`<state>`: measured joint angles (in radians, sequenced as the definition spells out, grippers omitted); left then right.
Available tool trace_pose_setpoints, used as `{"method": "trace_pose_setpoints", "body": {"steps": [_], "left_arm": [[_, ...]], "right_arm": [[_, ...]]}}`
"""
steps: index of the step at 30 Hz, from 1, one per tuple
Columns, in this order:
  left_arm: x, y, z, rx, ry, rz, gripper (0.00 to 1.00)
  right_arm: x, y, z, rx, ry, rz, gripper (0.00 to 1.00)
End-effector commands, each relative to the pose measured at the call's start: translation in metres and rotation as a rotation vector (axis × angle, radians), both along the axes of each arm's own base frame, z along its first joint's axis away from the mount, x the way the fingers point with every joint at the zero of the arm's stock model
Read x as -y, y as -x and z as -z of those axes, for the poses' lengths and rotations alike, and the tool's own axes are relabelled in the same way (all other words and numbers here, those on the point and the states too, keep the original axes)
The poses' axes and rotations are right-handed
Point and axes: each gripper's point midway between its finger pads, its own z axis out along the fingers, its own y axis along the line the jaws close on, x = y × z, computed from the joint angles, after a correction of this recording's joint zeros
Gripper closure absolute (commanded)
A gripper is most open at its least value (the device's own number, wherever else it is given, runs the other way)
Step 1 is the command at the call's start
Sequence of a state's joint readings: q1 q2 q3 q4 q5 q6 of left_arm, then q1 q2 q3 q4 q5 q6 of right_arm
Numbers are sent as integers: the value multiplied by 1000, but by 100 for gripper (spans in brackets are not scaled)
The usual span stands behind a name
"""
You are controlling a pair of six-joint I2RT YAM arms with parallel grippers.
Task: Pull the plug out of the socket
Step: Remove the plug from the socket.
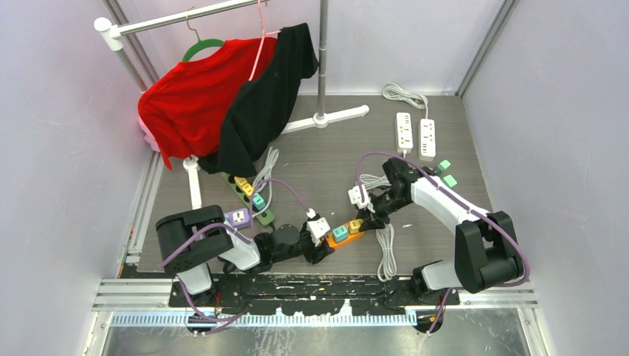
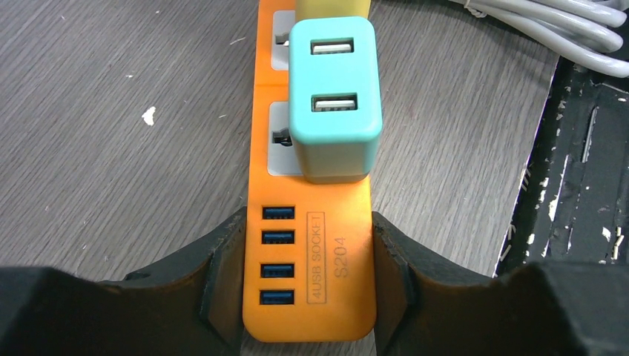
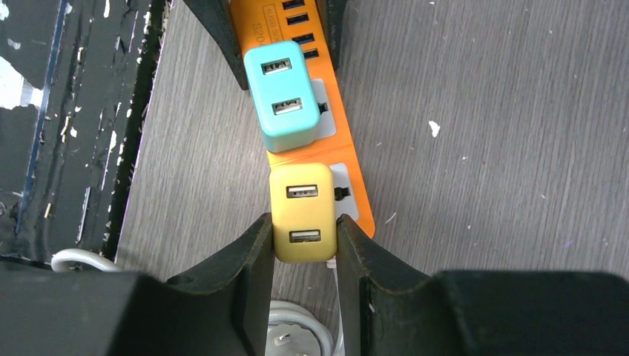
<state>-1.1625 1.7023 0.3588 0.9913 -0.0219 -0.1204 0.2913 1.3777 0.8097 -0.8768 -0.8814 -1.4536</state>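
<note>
**Top external.** The orange power strip [image 1: 348,239] lay flat on the wood-grain table [image 1: 326,148]. I had the left gripper [image 1: 324,252] at the strip's left end and the right gripper [image 1: 369,220] at its right end. A teal USB adapter [image 1: 340,232] and a yellow USB adapter [image 1: 355,225] were seated side by side on top of the strip.

**Left wrist.** The jaws stood half-wide, clamping the strip's two long sides at the end with four blue USB ports [image 2: 277,254]. The strip's shell was smooth, glossy plastic with rounded corners. The teal adapter was a blocky, matte piece just beyond the ports, and a grey cable [image 2: 534,30] lay coiled to the right of the strip.

**Right wrist.** The jaws were narrow and pinched the flanks of the yellow adapter, the plug to be removed, which sat in the strip's end socket. It was a slick, soft-edged cuboid with two USB slots on top.

**Handling note.** In my judgement, the pull should run straight up along the pins while the left gripper pins the strip down. The adapter's smooth sides may slip, so the squeeze should be firm and low on the body. Tilting should be avoided, since the teal adapter stands close beside it.
</note>
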Motion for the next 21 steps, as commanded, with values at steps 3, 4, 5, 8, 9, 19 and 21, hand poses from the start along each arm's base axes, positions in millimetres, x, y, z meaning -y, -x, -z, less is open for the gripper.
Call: {"method": "trace_pose_setpoints", "body": {"steps": [3, 4, 5, 8, 9, 19, 21], "left_arm": [[-9, -1, 16, -48, -33, -40, 100], [-9, 0, 16, -49, -32, -38, 100], [-9, 0, 15, -50, -31, -36, 100], [-8, 1, 14, -54, -24, -33, 100], [-8, 1, 14, -56, -23, -33, 100], [-5, 5, 12, -76, -9, -17, 100], [-4, 5, 12, -78, -12, -15, 100]], "right_arm": [[0, -20, -33, 19, -78, 109, 99], [0, -19, -34, 14, -87, 109, 99], [0, -17, -36, 10, -96, 102, 99], [-1, -14, -41, 2, -119, 89, 99], [-1, -13, -41, -1, -122, 88, 99], [-4, -11, -61, -99, -195, 148, 99], [-4, -13, -62, -112, -190, 158, 99]]}}
